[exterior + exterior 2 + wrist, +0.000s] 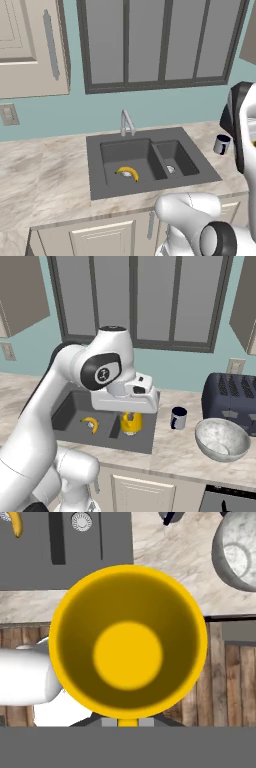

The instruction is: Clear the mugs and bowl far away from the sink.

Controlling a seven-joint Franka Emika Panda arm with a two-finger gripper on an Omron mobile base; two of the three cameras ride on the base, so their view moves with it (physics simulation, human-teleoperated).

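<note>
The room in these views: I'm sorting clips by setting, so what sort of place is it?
A rendered home kitchen, most likely: a dark double-basin sink with a silver faucet set in a marble-look counter, a dark blue toaster by the wall, and cabinets above.

Yellow mug [128,644] seen from above, open mouth facing the camera; sink [65,549], bowl [237,554] beyond.

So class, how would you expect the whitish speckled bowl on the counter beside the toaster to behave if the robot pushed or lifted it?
The bowl looks rigid and stone-like, so probably stiff, slippery and breakable. Its rounded underside and tilted rim suggest it may rock or tip when pushed. It is narrower than the toaster but still wide, so likely awkward for a small hand.
</note>
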